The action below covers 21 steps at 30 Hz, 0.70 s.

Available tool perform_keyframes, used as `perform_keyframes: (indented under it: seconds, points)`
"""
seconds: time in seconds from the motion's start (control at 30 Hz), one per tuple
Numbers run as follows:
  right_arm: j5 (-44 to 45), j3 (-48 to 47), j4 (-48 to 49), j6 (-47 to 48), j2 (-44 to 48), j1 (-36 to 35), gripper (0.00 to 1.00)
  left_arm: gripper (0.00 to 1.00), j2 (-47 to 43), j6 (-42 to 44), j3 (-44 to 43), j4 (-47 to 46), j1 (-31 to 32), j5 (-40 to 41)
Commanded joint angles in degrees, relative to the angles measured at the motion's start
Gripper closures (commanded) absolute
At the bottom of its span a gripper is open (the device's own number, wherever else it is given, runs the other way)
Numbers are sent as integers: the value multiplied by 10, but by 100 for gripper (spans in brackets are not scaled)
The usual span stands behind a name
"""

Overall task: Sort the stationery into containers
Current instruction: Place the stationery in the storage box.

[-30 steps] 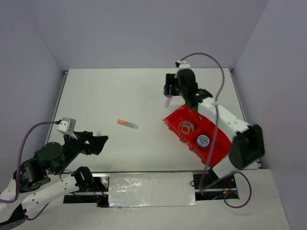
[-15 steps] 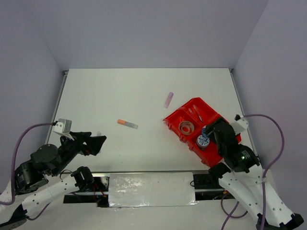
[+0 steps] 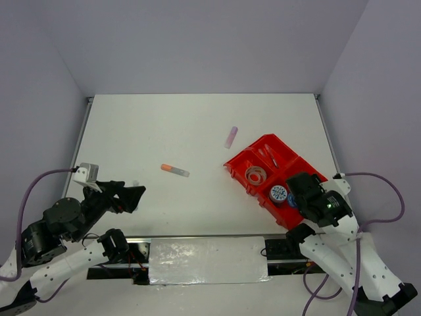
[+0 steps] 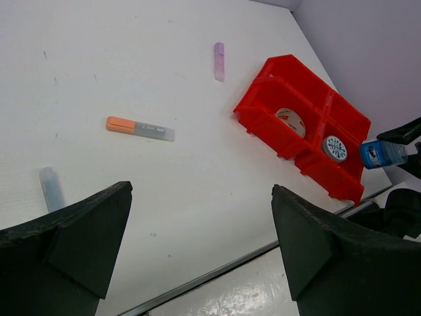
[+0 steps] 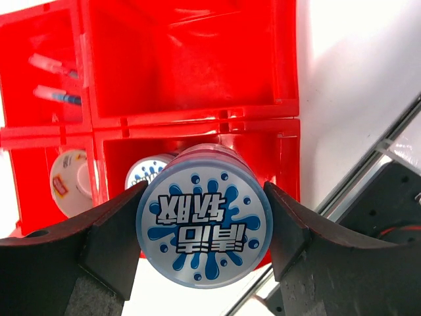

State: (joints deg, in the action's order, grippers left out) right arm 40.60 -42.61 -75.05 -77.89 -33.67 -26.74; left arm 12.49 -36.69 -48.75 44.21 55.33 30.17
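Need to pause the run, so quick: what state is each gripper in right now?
Left gripper: open, holding nothing.
Right gripper: fingers closed on a blue-white container.

Glossy red plastic tray (image 5: 197,59) on matt white table (image 3: 164,131).

Top view looks down on the counter (image 3: 164,131); left wrist low, oblique; right wrist seemingly close over the shared tray (image 5: 191,59).
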Motion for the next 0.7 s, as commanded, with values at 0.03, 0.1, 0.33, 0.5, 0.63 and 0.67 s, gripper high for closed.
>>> perform_keyframes:
  seconds: [0.03, 0.1, 0.33, 0.5, 0.63, 0.67]
  points:
    - [41, -25, -76, -84, -26, 1, 100, 1, -17, -9, -14, -13, 3, 9]
    - [41, -20, -72, -86, -43, 1, 100, 1, -18, -8, -14, -15, 2, 7]
    - [30, 45, -11, -98, -101, 1, 100, 1, -18, -5, -14, -16, 3, 1]
    - [50, 38, -2, -98, -105, 1, 99, 1, -30, -1, -13, -21, 2, -5]
    - [55, 46, 69, -46, -85, 2, 96, 1, -34, -1, -11, -23, 2, -7]
    - [52, 49, 82, -34, -81, 2, 96, 1, -34, 0, -11, -24, 2, -9]
